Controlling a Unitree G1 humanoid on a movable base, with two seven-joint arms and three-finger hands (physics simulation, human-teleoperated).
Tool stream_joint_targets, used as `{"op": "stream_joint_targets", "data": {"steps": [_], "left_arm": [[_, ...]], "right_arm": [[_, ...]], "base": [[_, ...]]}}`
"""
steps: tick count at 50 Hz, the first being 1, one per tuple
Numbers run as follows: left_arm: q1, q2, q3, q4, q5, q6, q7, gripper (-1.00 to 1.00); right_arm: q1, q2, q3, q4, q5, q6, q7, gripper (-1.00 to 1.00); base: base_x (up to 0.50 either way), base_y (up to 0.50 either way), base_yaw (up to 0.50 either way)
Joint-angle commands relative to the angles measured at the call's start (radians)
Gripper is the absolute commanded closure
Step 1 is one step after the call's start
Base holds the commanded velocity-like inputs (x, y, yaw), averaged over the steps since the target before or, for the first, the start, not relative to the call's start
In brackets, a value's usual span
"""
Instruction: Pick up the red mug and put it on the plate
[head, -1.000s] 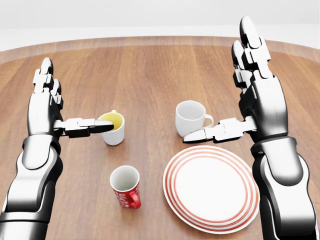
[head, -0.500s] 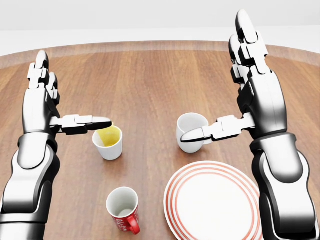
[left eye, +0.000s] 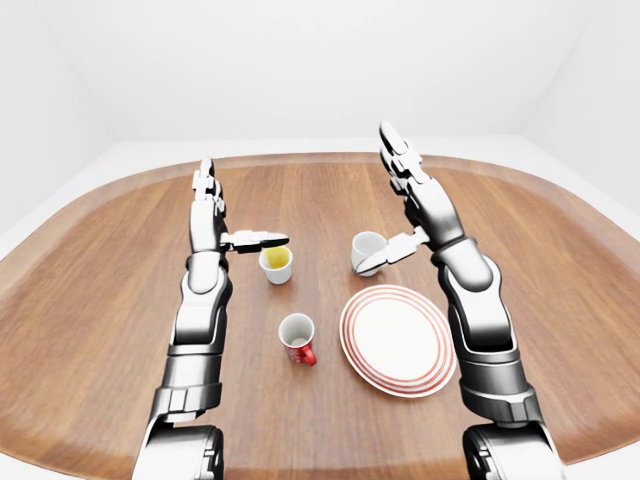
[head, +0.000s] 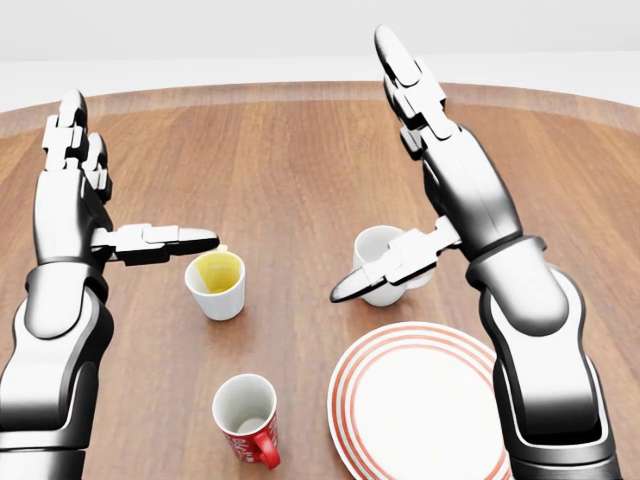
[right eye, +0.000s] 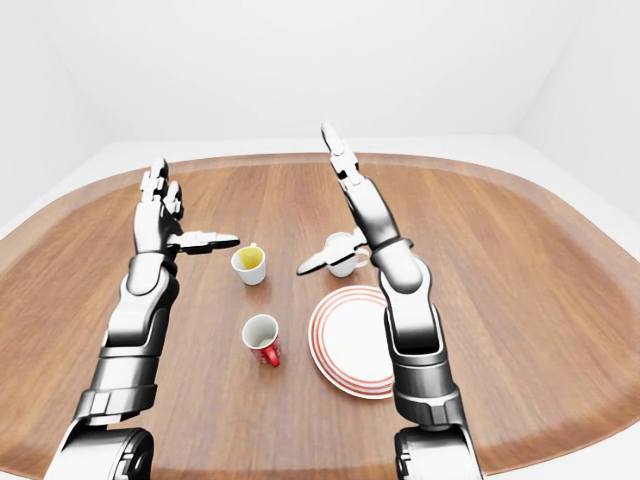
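The red mug (head: 247, 418) stands untouched at lower centre, left of the plate (head: 425, 405); both hands, left hand (head: 75, 205) and right hand (head: 435, 160), hover spread open and empty, apparently readying a reach.

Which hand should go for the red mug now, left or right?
Probably the right hand: open, and already moving toward the red mug's side. The left hand, also open, stays put.
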Motion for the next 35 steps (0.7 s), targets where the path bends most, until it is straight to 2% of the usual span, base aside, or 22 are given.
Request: {"op": "stream_joint_targets", "data": {"steps": [1,20,35], "left_arm": [[0.003,0.001,0.002,-0.02,-0.002,0.0,-0.001,-1.0],[0.008,0.003,0.003,-0.046,-0.001,0.0,-0.001,-1.0],[0.008,0.005,0.006,-0.055,0.0,0.0,-0.003,-1.0]], "right_arm": [[-0.059,0.009,0.03,0.076,-0.072,0.0,0.091,-1.0],[-0.153,0.062,0.074,0.392,-0.225,0.0,0.127,-1.0],[-0.25,0.111,0.089,0.744,-0.283,0.0,0.074,-1.0]], "base": [[0.0,0.0,0.0],[0.0,0.0,0.0],[0.0,0.0,0.0]]}}
